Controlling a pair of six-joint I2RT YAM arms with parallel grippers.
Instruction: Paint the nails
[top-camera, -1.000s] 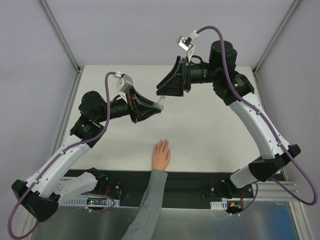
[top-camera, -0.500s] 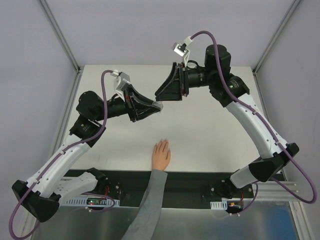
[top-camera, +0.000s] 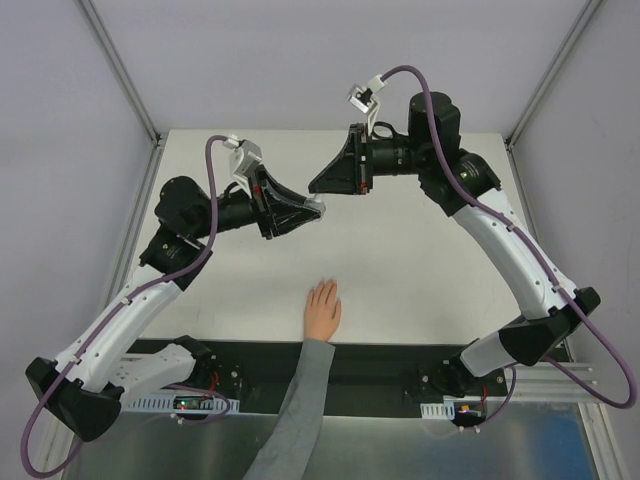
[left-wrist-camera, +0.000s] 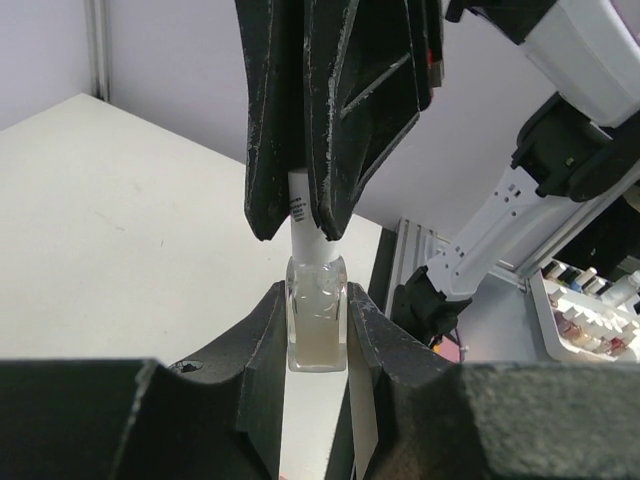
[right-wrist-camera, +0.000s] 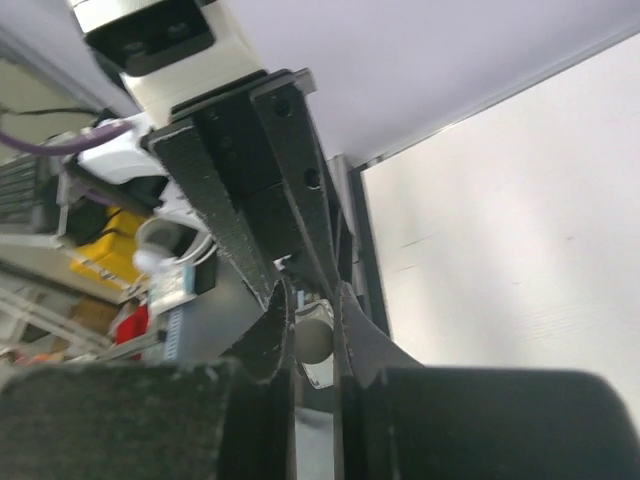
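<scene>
A pale hand (top-camera: 322, 312) lies flat on the white table (top-camera: 430, 260) near the front edge, its wrist in a grey sleeve. The nails (top-camera: 325, 287) are tiny at the fingertips. Well above and behind the hand, my left gripper (top-camera: 308, 207) is shut on a small clear bottle (left-wrist-camera: 318, 325) of pale liquid. The bottle's white cap (left-wrist-camera: 303, 225) points into my right gripper (top-camera: 318, 185). In the right wrist view my right gripper (right-wrist-camera: 312, 312) is shut on that round cap (right-wrist-camera: 313, 338).
A black base rail (top-camera: 380, 362) runs along the table's near edge, crossed by the grey sleeve (top-camera: 300, 410). Metal frame posts (top-camera: 120, 70) stand at the table's back corners. Beyond the table, the left wrist view shows a rack of small polish bottles (left-wrist-camera: 585, 310).
My right gripper has stayed at the bottle's cap and shut on it. The left gripper has kept its hold on the bottle. The hand has not moved.
</scene>
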